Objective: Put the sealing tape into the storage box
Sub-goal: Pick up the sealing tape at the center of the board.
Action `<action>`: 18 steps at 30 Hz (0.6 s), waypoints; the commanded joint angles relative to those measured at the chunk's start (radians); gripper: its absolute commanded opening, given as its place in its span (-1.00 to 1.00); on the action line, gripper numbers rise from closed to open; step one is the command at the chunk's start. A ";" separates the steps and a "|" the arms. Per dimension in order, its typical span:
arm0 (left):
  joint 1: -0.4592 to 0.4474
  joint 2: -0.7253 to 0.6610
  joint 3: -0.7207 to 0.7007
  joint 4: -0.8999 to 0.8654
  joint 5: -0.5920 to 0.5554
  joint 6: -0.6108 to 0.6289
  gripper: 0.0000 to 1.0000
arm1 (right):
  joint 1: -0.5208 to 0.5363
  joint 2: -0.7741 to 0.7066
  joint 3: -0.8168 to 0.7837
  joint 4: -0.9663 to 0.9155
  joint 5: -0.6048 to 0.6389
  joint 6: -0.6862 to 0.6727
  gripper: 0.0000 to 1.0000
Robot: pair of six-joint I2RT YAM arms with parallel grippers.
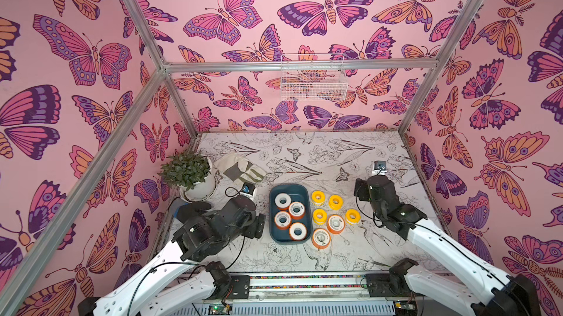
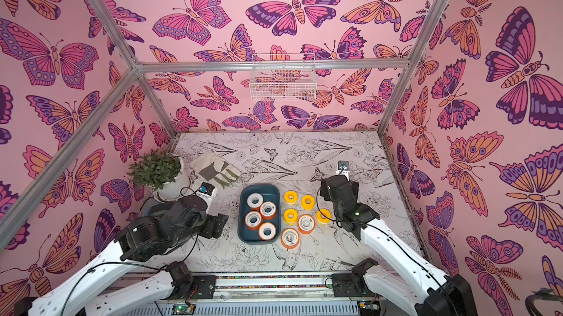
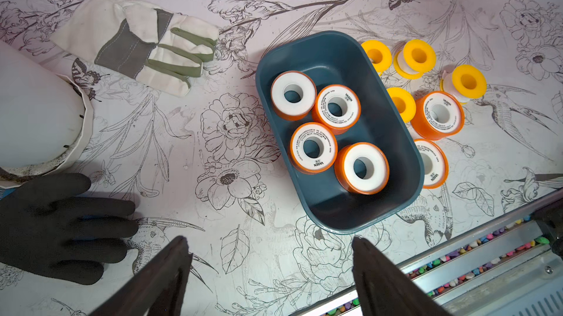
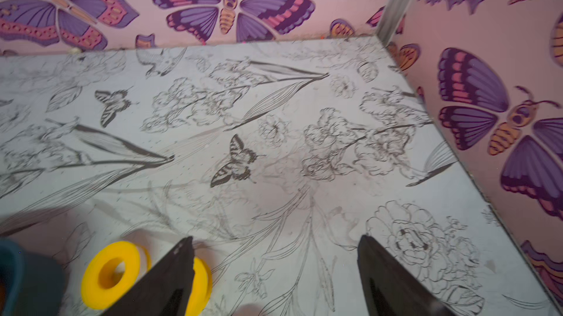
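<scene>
**A:** Where's the sealing tape (image 1: pixel 319 216)?

**B:** Split. Four orange spools lie flat inside the storage box (image 1: pixel 301 192). Six more, four yellow and two orange, sit on the tabletop (image 1: pixel 304 153) just beside the box at its 3 o'clock, holes up, with no pincer touching them.

**A:** How does the box lie?

**B:** Its long axis runs 12 to 6, towards the near edge.

**A:** Which arm is closer to the loose ones?

**B:** The right. The outermost yellow spool (image 1: pixel 352 216) lies at about 8 o'clock from that arm's wrist, near but apart. For the left arm, the box stands in the way.

**A:** What is the right pincer (image 4: pixel 274 243) doing?

**B:** Its jaws are spread wide with nothing between them. It points towards 1 o'clock, at the far right corner. The yellow spools only show at the edge of its wrist view, one partly behind a finger. I'd judge it has to turn towards 8 o'clock and drop over a spool. They're round, so any jaw angle should suit.

**A:** And the left pincer (image 3: pixel 268 240)?

**B:** Also spread and empty. It sits high at the box's 9 o'clock with the elbow folded, facing the box.
</scene>
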 commanded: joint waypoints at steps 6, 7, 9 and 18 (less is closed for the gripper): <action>0.011 -0.002 -0.019 -0.015 -0.027 0.006 0.75 | 0.015 0.210 0.219 -0.170 -0.259 -0.051 0.72; 0.011 -0.003 -0.020 -0.014 -0.028 0.004 0.75 | 0.019 0.227 0.237 -0.176 -0.276 -0.059 0.72; 0.014 -0.002 -0.020 -0.014 -0.028 0.004 0.75 | 0.025 0.272 0.273 -0.187 -0.316 -0.076 0.72; 0.025 0.011 -0.023 -0.009 -0.010 0.009 0.77 | 0.134 0.498 0.469 -0.343 -0.381 -0.154 0.70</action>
